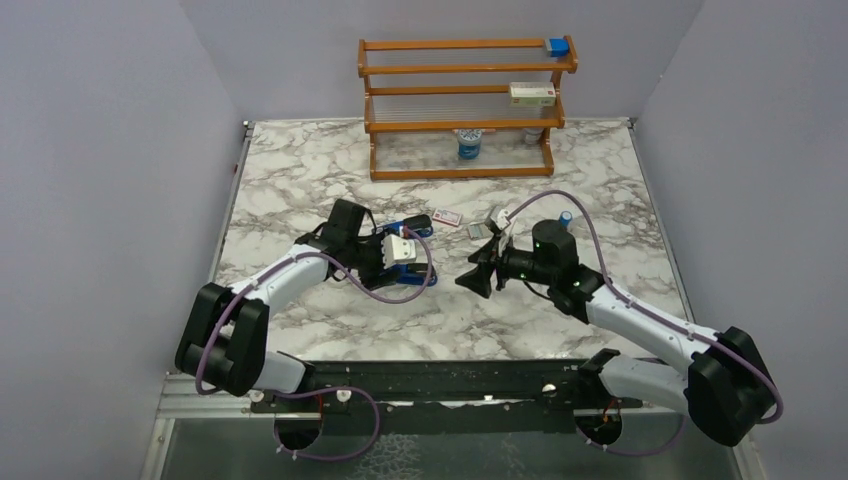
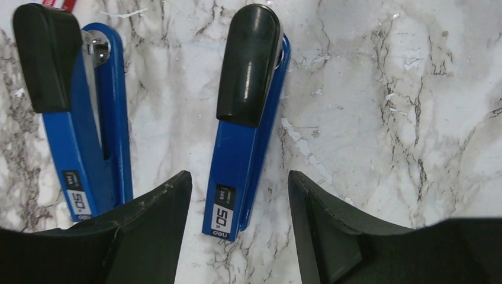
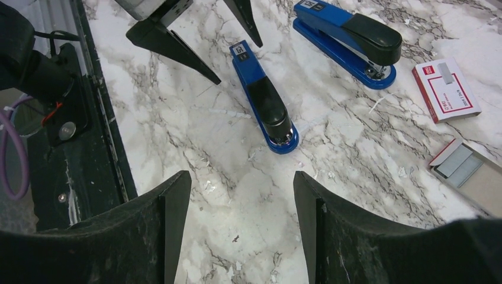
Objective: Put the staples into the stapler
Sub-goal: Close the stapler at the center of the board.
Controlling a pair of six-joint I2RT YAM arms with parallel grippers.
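Seen from above, the left gripper hangs over the stapler, with a second stapler just beyond it. The right gripper sits to their right, holding nothing.

At the left wrist the fingers are apart, and the stapler's near end lies between the tips, not gripped.

At the right wrist the fingers are spread. The staples lie in an open box at far right, near a pink-and-white box.

Two blue staplers — the near stapler and the far stapler. One closed box, one open tray of staples — strips too small to count. One wooden rack carries one blue block and one white carton.
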